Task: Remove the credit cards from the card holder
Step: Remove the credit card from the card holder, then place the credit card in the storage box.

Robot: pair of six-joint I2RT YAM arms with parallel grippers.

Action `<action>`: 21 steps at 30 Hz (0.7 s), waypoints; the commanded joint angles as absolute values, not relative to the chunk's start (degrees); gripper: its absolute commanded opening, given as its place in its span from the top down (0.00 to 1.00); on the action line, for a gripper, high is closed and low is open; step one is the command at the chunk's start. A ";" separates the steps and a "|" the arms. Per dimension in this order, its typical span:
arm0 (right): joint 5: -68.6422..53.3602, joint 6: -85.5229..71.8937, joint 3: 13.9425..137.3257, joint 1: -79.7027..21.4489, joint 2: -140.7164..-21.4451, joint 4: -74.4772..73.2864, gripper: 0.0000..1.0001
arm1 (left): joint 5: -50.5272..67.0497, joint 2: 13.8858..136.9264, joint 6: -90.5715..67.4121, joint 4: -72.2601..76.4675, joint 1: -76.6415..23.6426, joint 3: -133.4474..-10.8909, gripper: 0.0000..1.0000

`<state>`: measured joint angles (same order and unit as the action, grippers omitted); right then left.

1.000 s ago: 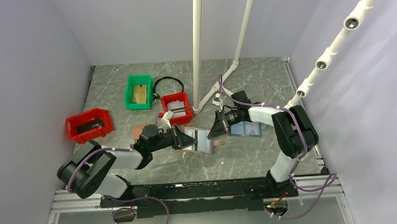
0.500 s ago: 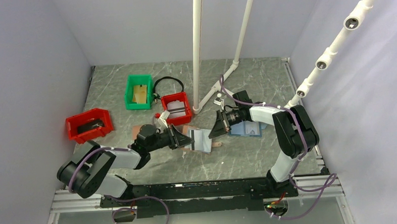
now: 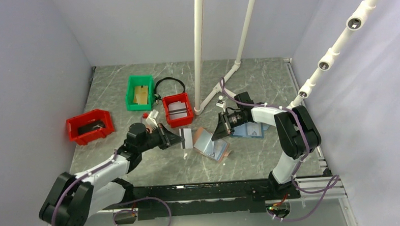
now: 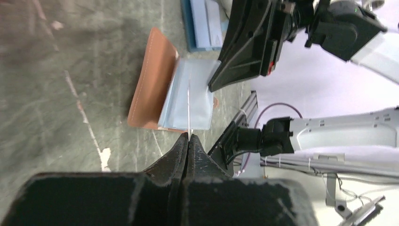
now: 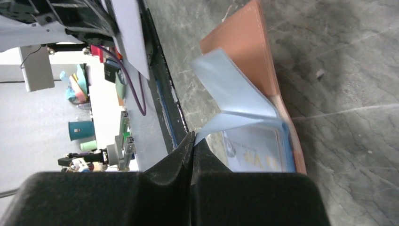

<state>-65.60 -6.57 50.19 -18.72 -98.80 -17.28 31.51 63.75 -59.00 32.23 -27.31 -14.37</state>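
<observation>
The left gripper (image 3: 180, 139) is squeezed shut on one card (image 3: 187, 139). That card is out of the card holder (image 3: 216, 150) and just beside it. The holder lies open in the middle of the table (image 3: 251, 161). The right gripper (image 3: 219, 131) is pinched tight on its blue flap (image 5: 235, 106). Another card (image 5: 256, 150) looks to be still in a pocket, so more work is left. A red bin (image 3: 178, 109) sits near the left arm, and a blue holder (image 3: 249, 130) lies close behind the right gripper.
</observation>
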 commanded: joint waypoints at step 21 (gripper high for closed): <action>-59.94 8.18 57.98 -21.69 -99.04 -28.58 1.00 | 22.52 62.23 -23.91 -22.39 -14.14 -51.57 1.00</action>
